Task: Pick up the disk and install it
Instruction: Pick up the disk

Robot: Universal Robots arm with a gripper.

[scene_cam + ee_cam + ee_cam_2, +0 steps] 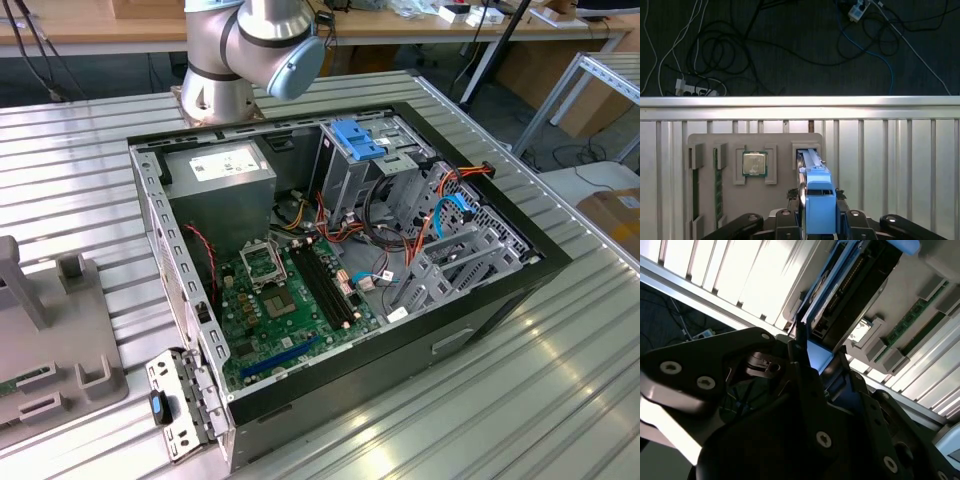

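Ribbed metal table (890, 165), flat blue-railed disk (819, 200)

This is a robotics lab or workshop. A robot arm (250, 50) stands on a ribbed metal counter (80, 170), beside an open computer case (470, 330) with its motherboard (290, 300) bare. A grey tray (780, 141) holds loose computer parts. Cables (730, 50) and a power strip (695, 91) lie on the dark floor (810, 82). Wooden desks (100, 25) stand behind, and what may be a cardboard box (615, 215) sits at the exterior view's right.
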